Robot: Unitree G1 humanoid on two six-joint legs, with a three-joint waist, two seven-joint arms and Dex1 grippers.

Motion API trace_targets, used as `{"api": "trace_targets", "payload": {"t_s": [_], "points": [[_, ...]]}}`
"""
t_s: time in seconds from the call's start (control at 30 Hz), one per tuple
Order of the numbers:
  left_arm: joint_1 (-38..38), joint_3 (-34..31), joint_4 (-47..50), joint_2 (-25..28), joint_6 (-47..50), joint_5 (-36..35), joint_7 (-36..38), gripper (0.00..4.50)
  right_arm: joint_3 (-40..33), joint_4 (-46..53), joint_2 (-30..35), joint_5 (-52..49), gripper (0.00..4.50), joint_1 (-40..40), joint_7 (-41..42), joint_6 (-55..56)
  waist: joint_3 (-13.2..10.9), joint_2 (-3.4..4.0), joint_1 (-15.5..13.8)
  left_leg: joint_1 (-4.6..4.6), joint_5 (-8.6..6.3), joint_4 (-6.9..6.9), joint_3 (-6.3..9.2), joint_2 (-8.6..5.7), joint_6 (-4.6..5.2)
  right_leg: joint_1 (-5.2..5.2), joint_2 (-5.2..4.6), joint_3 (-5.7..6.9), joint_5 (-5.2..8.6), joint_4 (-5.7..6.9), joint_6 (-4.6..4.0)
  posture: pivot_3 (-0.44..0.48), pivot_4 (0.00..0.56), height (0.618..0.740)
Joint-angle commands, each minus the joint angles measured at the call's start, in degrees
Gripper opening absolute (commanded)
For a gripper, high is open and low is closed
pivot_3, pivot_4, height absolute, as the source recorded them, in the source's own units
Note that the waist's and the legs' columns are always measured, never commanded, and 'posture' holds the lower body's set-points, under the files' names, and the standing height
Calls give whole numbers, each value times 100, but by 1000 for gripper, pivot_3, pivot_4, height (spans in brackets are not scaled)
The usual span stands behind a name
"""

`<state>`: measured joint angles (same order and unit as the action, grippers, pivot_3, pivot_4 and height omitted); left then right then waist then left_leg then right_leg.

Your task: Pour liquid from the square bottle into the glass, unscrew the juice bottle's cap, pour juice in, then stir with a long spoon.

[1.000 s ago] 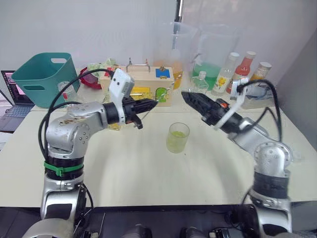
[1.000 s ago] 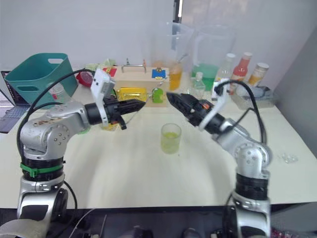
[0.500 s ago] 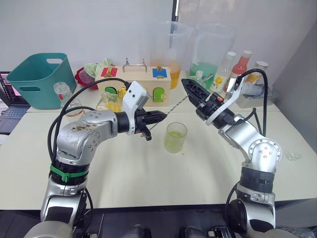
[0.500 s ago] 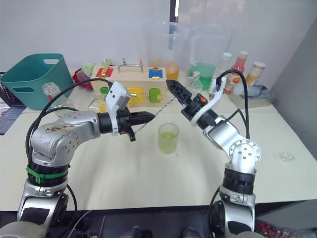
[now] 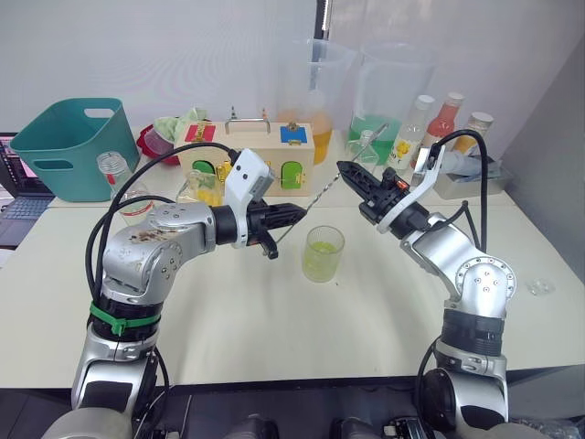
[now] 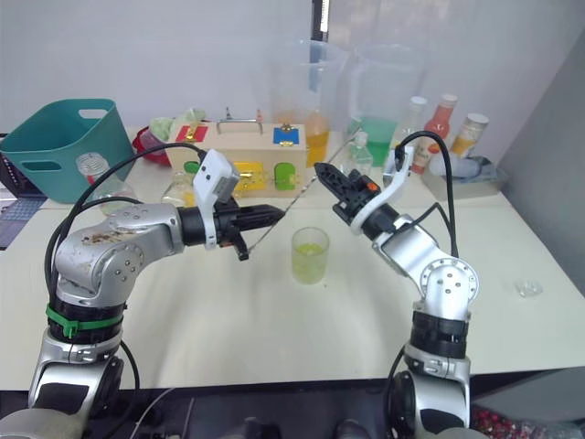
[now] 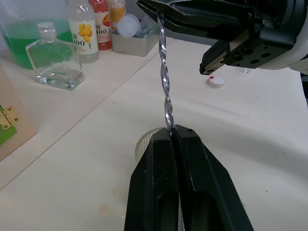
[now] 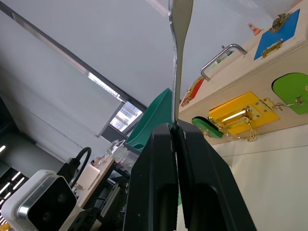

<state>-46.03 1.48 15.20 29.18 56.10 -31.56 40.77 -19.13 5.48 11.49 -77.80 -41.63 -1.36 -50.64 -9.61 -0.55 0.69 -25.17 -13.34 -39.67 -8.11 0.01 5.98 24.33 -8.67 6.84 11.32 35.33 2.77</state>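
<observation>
Spoon (image 5: 315, 198) held in air above glass (image 5: 323, 253), slanting between both grippers. Left gripper (image 5: 297, 213) pinched shut on lower stem; right gripper (image 5: 347, 170) pinched shut on upper end, seen clearly in both wrist views. Glass on table (image 5: 274, 320), part full of pale green liquid. Looks like handover before stirring. To do well: one gripper should let go only once other has firm hold, then tip spoon upright, bowl down, lower into glass centre, avoid knocking rim.
</observation>
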Motion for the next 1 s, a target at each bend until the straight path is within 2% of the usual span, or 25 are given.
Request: {"api": "trace_targets", "payload": {"t_s": [0.03,0.17,0.2,0.33,0.43,0.6,0.73,0.8,0.9,1.0], "points": [[66,35,218,92,-164,-43,109,0,-96,105,59,-86,9,-9,89,154,0,0,2,0,0,0,0,0,0,1,0,0,0,0,0,0,150,740],[52,-72,85,186,-168,-21,66,0,-129,71,166,-30,9,-27,223,198,0,0,-3,0,0,0,0,0,0,0,1,-1,0,0,0,0,150,740],[47,-115,66,212,-152,-72,103,627,-143,59,182,-34,0,-36,244,211,0,0,-3,0,0,0,-1,0,0,-1,1,-2,0,-2,0,0,150,740],[19,-397,5,452,-209,-238,313,1926,-323,-131,323,-151,0,-274,487,375,0,1,6,0,0,2,-1,2,-1,2,2,-2,0,-3,0,0,150,740],[94,-653,-8,679,-271,-392,521,2913,-297,-327,670,102,0,-609,935,428,-3,6,12,0,2,4,-6,4,-2,5,4,-5,0,-6,0,0,150,740],[756,-1011,205,1192,-458,-810,1249,4470,-34,-977,1557,926,0,-1535,2002,574,-2,16,21,0,2,11,-17,6,-2,16,7,-16,0,-7,-1,0,150,740],[1230,-1064,252,1303,-1077,-606,1371,4470,579,-1016,2128,1714,0,-1842,3009,549,-2,15,11,0,2,14,-17,10,-2,14,10,-19,0,-17,-1,0,150,740],[1423,-1136,384,1221,-1109,-829,1408,4470,800,-895,2271,1979,0,-1821,3412,577,-2,15,7,0,2,14,-18,11,-2,9,10,-19,0,-21,-2,0,150,740],[1518,-1160,442,1208,-1141,-965,1414,4470,860,-900,2297,2197,0,-1832,3672,597,-2,14,-12,0,2,12,-21,11,-2,6,9,-23,0,-24,-2,0,150,740],[1917,-917,643,1274,-1361,-673,1362,4470,1130,-390,2400,2524,0,-1371,3950,600,-1,13,-30,0,1,11,-20,11,-2,3,8,-22,0,-26,-2,0,150,740]]}}
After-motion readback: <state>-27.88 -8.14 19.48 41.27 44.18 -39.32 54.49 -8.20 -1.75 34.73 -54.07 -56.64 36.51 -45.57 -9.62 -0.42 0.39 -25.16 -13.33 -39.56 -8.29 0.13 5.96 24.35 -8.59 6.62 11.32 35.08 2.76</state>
